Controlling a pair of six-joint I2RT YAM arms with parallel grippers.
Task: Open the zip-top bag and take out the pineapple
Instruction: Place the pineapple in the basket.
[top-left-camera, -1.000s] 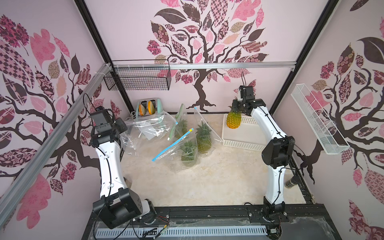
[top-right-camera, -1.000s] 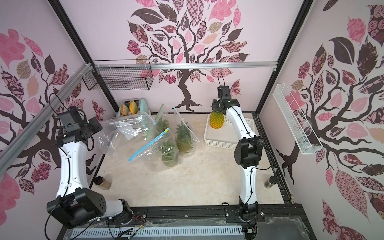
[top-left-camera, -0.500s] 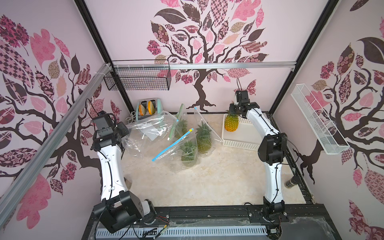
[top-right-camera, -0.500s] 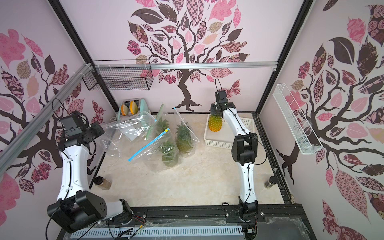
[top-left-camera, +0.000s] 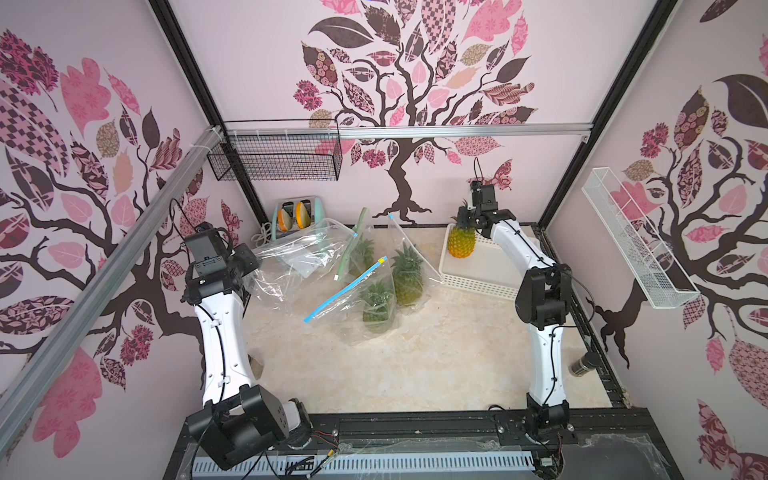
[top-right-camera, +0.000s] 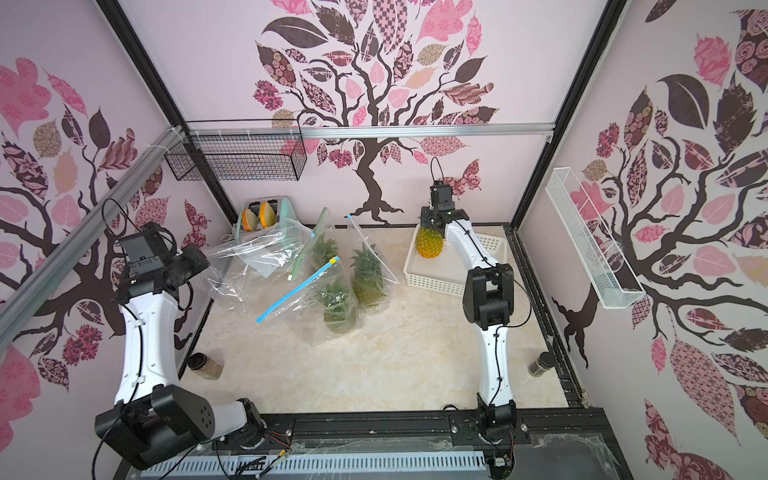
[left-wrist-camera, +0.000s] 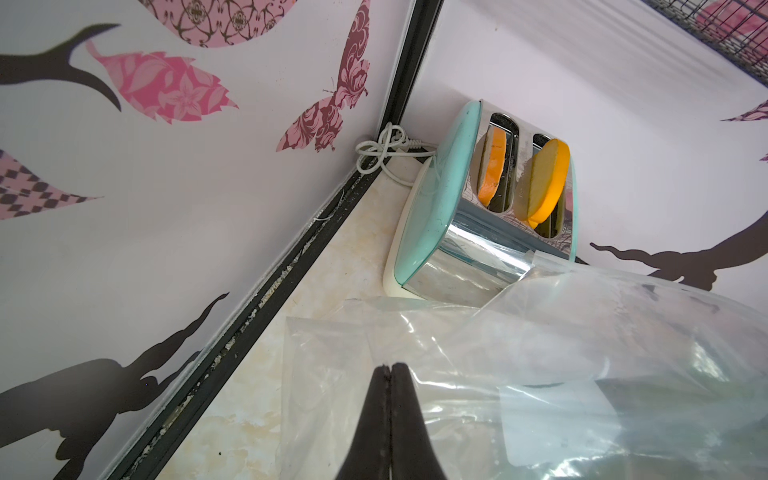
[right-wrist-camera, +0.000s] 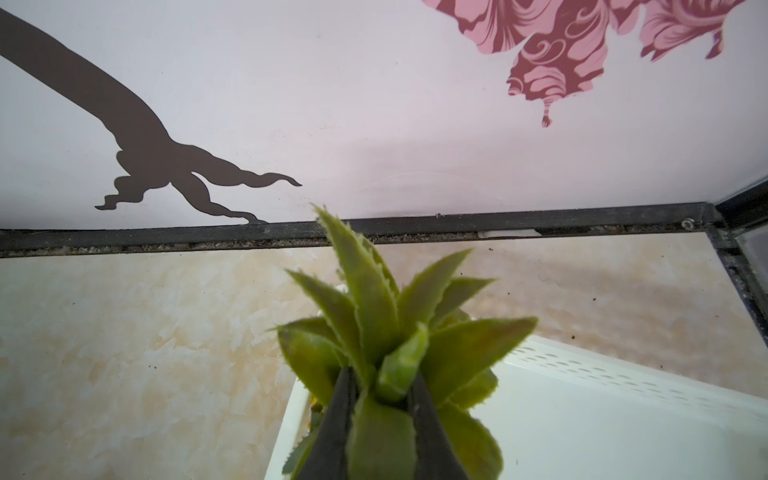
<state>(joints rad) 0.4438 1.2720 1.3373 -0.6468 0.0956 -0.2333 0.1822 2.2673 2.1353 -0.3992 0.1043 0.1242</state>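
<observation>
K: Pink tree-patterned walls, cream marbled bench (top-left-camera: 415, 357). Where is the fruit?

R: Yellow pineapple with green leafy crown (top-left-camera: 461, 243) is out of its bag. It stands upright at the corner of the white slotted plastic basket (top-left-camera: 478, 283) nearest the back wall and the bags. Right tool (right-wrist-camera: 382, 388) is clamped on the crown leaves. Cannot tell whether the base rests on the basket floor.

K: Left side?

R: Left tool (left-wrist-camera: 390, 369) has its jaws pressed together, apparently pinching the film of the empty clear zip-top bag (top-left-camera: 299, 253). The bag is held off the bench near the mint-green toaster (top-left-camera: 296, 212).

K: Risks?

R: Grip is on thin leaves only; they could slide or tear and drop the fruit. It stands close to the basket rim, so letting go while it is tilted may tip it over the wall. Pulling the empty bag could drag or topple the three bagged green pineapples (top-left-camera: 409, 274) just beside it.
</observation>
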